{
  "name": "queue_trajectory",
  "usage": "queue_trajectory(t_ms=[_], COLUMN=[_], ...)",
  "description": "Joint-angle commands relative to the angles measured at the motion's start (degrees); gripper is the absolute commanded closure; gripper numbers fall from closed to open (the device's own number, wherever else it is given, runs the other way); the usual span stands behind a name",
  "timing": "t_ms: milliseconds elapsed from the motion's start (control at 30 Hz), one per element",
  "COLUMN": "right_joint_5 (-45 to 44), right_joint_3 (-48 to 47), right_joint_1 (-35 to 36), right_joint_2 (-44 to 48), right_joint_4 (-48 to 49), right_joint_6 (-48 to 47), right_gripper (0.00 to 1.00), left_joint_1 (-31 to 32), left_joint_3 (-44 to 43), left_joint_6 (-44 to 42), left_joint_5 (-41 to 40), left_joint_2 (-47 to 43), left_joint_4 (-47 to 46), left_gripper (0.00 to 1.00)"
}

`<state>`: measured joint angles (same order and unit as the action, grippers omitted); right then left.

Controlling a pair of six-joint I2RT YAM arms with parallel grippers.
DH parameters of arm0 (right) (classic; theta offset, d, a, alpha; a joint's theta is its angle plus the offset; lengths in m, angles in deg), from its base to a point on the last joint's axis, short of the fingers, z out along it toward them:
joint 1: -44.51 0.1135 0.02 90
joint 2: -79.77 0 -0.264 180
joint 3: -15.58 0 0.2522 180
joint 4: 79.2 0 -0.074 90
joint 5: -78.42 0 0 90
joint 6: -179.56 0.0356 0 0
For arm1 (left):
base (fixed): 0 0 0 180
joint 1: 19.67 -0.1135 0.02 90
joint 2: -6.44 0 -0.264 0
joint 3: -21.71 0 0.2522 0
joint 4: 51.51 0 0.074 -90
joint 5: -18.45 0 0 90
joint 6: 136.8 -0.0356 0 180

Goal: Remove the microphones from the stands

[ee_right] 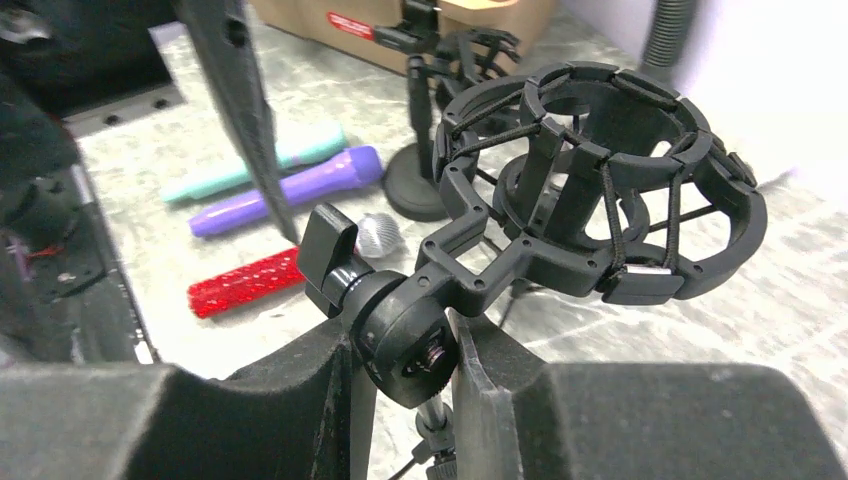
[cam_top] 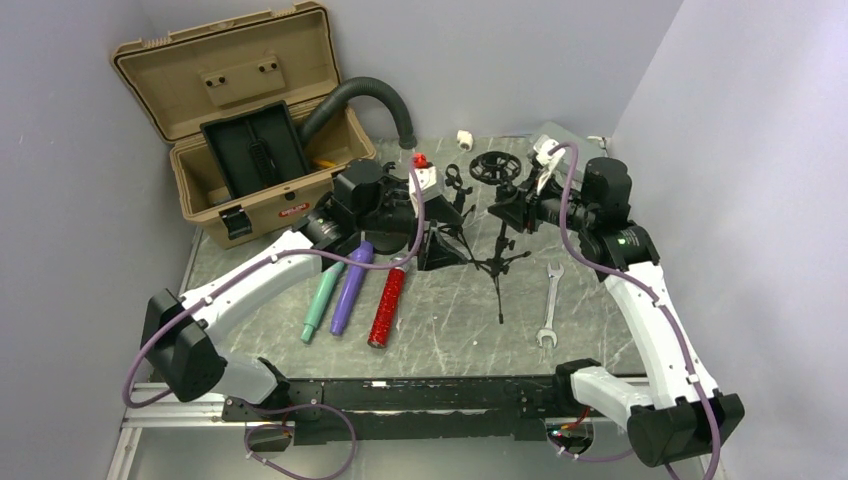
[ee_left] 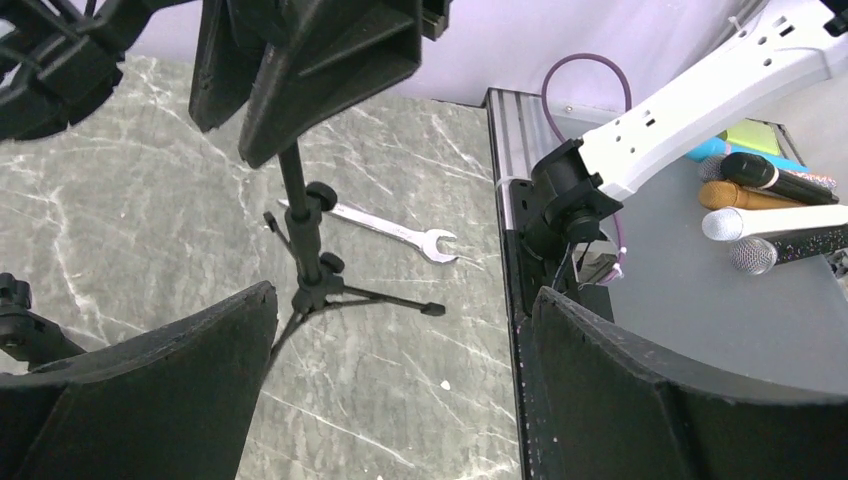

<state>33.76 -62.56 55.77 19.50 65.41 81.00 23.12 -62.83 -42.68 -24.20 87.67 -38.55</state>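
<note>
Right arm reaches in from the right wall side, its claw (ee_right: 405, 400) clamped on the stand (cam_top: 498, 265) at the swivel joint (ee_right: 400, 335); left claw (ee_left: 400, 390) spread wide, facing the pole; red microphone (cam_top: 386, 306) flat on the worktop (cam_top: 450, 325), left of the stand, open marble around it.

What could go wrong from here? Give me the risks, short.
1. The right gripper clamps the joint of the black elastic-cord shock mount; a pull could tip the thin black tripod stand.
2. The open left gripper hangs close to that stand; a swing could knock it over.
</note>
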Motion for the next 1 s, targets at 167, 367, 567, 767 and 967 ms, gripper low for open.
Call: queue_trajectory(t_ms=[167, 367, 567, 767, 967], right_joint_5=[-15.4, -15.5, -10.2, -7.3, -5.2], right_joint_3=[-9.6, -11.2, -10.2, -4.0, 4.5], right_joint_1=[-2.2, -8.9, -14.6, -16.1, -16.9], right_joint_2=[0.4, -4.2, -10.6, -15.5, -15.1], right_joint_4=[-4.5, -1.0, 6.2, 18.4, 31.8], right_joint_6=[-11.9, -14.4, -11.1, -4.3, 2.6], right_gripper=[1.00, 1.00, 1.00, 1.00, 1.00], left_joint_1=[-0.1, -0.1, -0.1, -0.2, -0.3], left_joint_3=[0.3, 0.9, 1.1, 1.7, 1.9], left_joint_6=[-2.6, -2.4, -2.8, -3.4, -3.4], left_joint_5=[1.7, 2.0, 2.1, 2.2, 2.4], left_joint_2=[-4.4, -4.7, -4.8, -5.2, -4.8], left_joint_4=[0.3, -0.4, -0.4, -0.6, -0.7], left_gripper=[0.01, 0.01, 0.01, 0.01, 0.01])
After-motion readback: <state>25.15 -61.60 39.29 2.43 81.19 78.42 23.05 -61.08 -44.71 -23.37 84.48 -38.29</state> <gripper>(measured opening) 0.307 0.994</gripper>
